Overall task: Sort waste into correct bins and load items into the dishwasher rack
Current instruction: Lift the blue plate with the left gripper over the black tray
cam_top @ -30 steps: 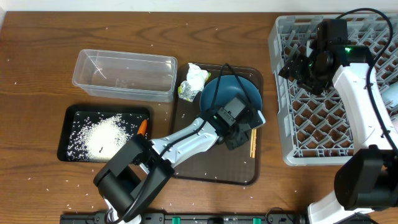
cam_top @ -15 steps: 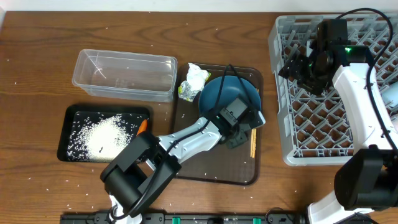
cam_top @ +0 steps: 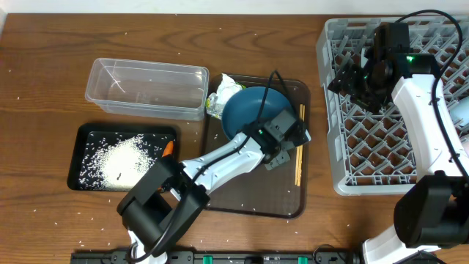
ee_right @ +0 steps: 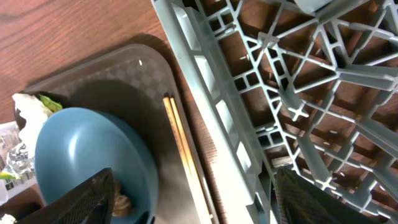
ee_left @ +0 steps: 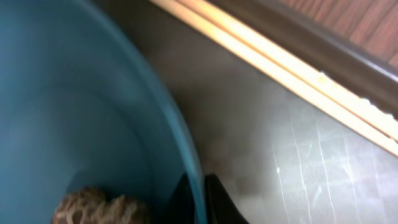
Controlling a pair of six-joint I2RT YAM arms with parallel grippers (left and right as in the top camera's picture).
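Observation:
My left gripper is shut on the rim of the dark-blue plate and holds it tilted above the brown serving tray. In the left wrist view the jaws pinch the plate's edge, and a brown food lump lies in the plate. The crumpled wrapper is partly under the plate's left edge. The wooden chopsticks lie on the tray's right side. My right gripper is open and empty above the grey dishwasher rack.
The clear tub stands at the back left. The black tray in front of it holds rice grains and the carrot. Loose rice is scattered on the table. The right wrist view shows the rack and chopsticks.
The left gripper has carried the plate left and toward the back, so it now covers part of the wrapper. The right arm has not moved.

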